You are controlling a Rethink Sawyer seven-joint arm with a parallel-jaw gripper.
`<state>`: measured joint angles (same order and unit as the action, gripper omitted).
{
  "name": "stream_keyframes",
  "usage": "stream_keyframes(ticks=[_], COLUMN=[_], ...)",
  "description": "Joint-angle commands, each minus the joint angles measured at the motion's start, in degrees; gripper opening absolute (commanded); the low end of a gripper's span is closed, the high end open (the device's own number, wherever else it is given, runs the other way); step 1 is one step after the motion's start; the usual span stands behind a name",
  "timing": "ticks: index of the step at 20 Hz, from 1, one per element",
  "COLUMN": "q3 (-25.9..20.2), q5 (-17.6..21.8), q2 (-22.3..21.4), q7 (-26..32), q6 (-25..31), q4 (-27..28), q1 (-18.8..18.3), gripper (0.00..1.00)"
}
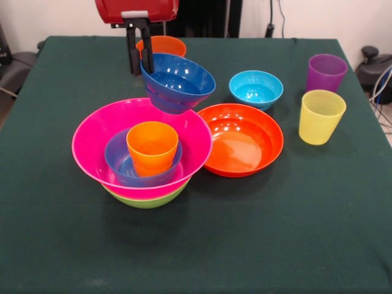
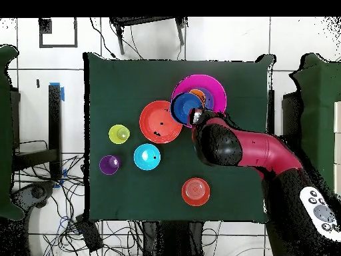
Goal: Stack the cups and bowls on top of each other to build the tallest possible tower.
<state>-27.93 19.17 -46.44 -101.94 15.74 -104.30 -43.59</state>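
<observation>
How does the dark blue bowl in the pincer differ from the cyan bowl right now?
The dark blue bowl hangs tilted above the pink bowl, gripped at its rim by the pincer; the cyan bowl sits upright on the table, untouched. The dark blue one looks somewhat larger. Both are glossy, round and empty.

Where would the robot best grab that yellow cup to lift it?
Probably by its rim, coming straight down from above. The yellow cup stands upright with its open mouth up, so one finger could slip inside and one outside the thin wall. Its sides taper toward the base, so a side squeeze might slip. The purple cup stands just behind it; the rim's front seems the freer part.
</observation>
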Motion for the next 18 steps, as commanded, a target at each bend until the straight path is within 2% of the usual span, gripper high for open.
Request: stream_keyframes(ticks=[1, 18], q3=[-1.1, -3.2], q5=[4.8, 6.8], q2=[1.5, 5.4], q7=[2.1, 5.5], q6=[1.2, 1.5], q4=[0.7, 4.8], q1=[0.4, -1.5], gripper=[0.0, 0.0])
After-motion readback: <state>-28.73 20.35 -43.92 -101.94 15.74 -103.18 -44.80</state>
